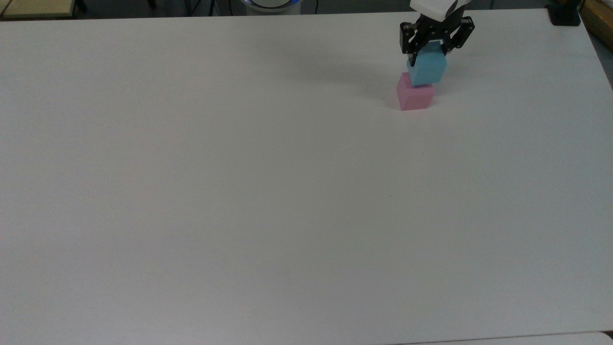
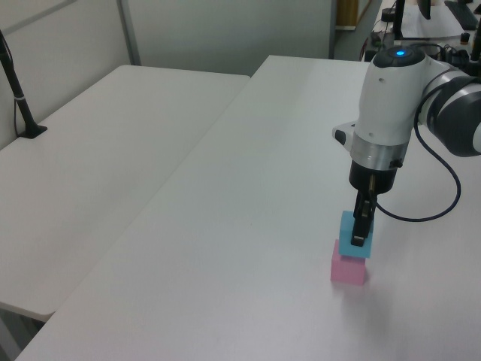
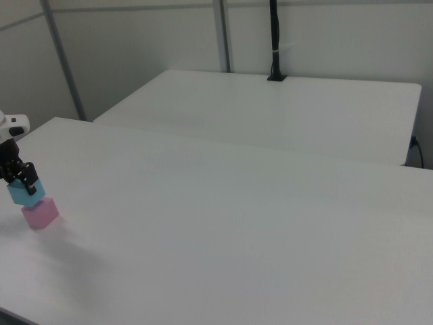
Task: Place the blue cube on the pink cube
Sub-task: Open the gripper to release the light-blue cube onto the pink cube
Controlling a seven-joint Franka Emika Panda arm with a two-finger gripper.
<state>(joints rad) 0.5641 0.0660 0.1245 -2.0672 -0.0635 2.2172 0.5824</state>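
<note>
The pale pink cube (image 1: 414, 97) (image 2: 348, 269) (image 3: 40, 214) sits on the white table (image 1: 239, 191) near the top view's upper right. Directly over it is the sky-blue cube (image 1: 427, 71) (image 2: 353, 239) (image 3: 27, 195), its underside at or just above the pink cube's top and offset a little toward the top view's upper right. My gripper (image 1: 428, 56) (image 2: 360, 229) (image 3: 19, 181) comes straight down from above and is shut on the blue cube, one black finger on each of two opposite faces.
A second white table (image 2: 98, 165) (image 3: 270, 108) adjoins this one, with a black post (image 2: 19, 98) (image 3: 276, 40) standing on it. A black cable (image 2: 443, 203) loops from the arm beside the cubes.
</note>
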